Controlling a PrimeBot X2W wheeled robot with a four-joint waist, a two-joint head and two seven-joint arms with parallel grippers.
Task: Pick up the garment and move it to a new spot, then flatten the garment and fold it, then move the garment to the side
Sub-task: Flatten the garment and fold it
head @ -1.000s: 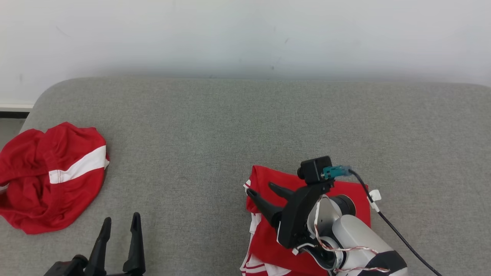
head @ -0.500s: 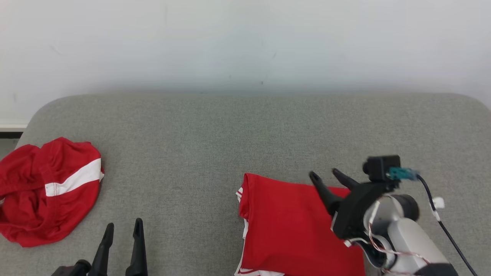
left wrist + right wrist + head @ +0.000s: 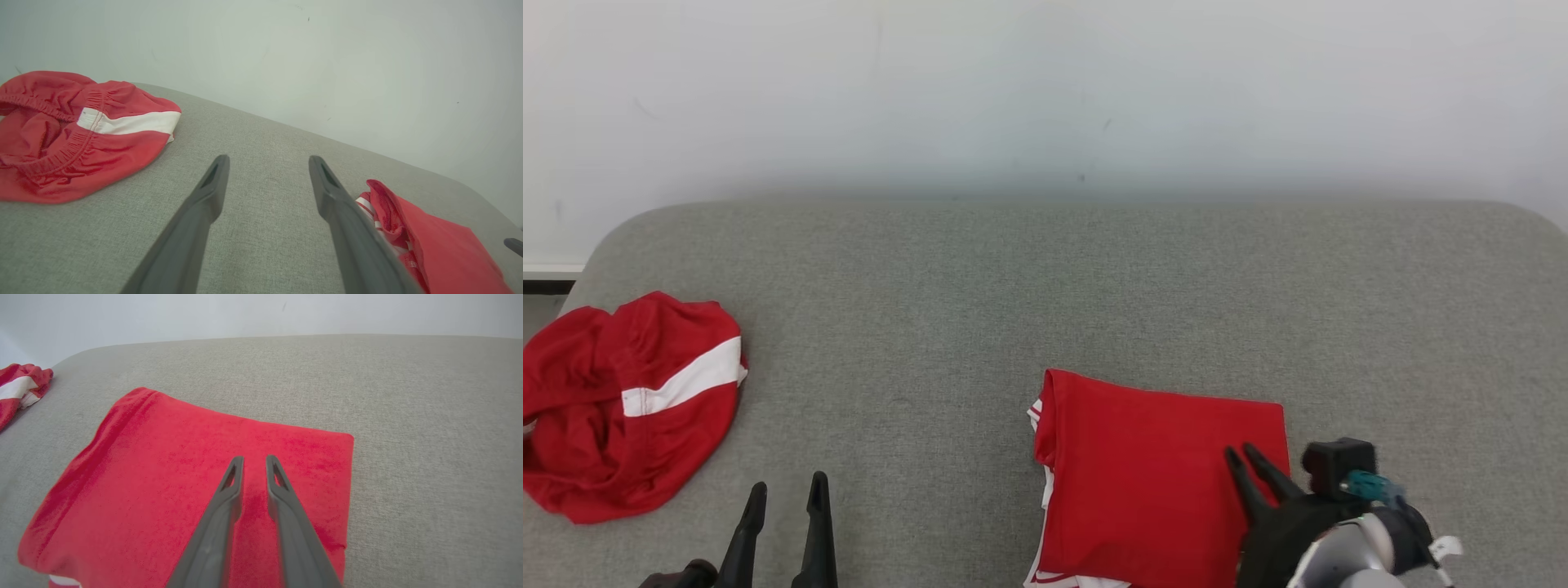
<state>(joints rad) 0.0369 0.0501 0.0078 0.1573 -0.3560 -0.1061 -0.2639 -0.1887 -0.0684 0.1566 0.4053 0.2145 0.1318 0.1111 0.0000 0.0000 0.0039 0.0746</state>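
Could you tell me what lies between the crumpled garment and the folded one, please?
Bare grey cushion, with the open left pincer at its near edge, in the head view.

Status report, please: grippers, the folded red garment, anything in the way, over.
Left gripper open, empty, low left. Right gripper narrowly open, empty, over folded red garment, right edge. It lies flat on grey cushion. Crumpled red-and-white garment apart, far left.

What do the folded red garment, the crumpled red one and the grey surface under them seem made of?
Folded red garment: soft matte fabric, probably a sports knit; its edges lie limp and rounded.
Crumpled red garment: similar thin cloth, with a gathered elastic band and white stripe.
Grey surface: matte woven upholstery, likely padded; fine weave, rounded corners.
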